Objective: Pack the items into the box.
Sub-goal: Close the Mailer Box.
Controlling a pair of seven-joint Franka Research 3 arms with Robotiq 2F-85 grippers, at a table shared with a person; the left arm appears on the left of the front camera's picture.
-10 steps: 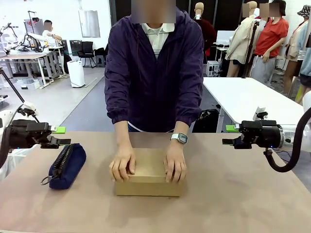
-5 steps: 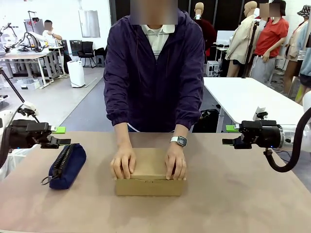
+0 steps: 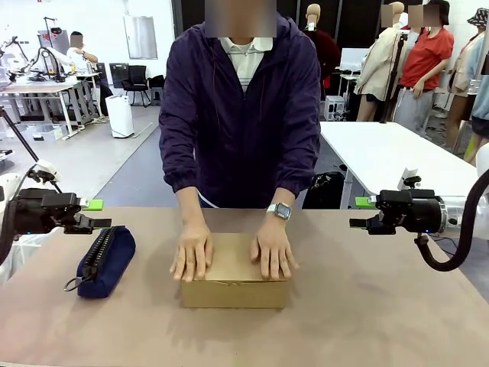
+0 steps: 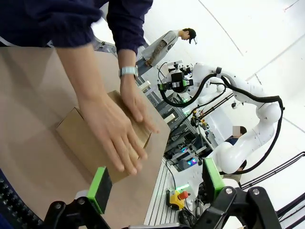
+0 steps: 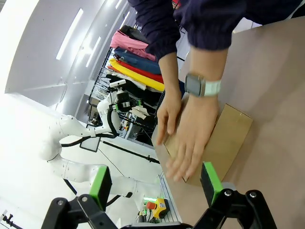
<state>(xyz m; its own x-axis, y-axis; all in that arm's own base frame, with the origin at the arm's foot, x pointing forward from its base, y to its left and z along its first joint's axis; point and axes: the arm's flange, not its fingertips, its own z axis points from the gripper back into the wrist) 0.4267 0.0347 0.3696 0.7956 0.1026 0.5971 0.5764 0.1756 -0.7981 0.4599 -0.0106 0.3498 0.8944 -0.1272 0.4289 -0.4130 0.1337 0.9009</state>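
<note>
The tan cardboard box (image 3: 233, 294) sits mid-table with its lid down. The person's two hands (image 3: 192, 256) lie flat on the lid. The only loose item in view is a navy pencil case. My left gripper (image 3: 98, 214) hovers open at the table's left edge, well away from the box, with nothing between its green pads. My right gripper (image 3: 359, 213) hovers open to the right of the box, also apart from it. The left wrist view looks past the open left gripper (image 4: 157, 183) at the box (image 4: 78, 138) under the hands. In the right wrist view the box (image 5: 233, 133) lies beyond the open right gripper (image 5: 156, 186).
A navy zipped pencil case (image 3: 107, 260) lies on the table just below my left gripper. The person stands at the table's far edge (image 3: 344, 212), leaning over the box. Bare tabletop surrounds the box in front and to the right.
The person's hands have shifted from curling over the box's front edge to lying flat on the lid, which is now pressed shut. Neither arm has moved.
</note>
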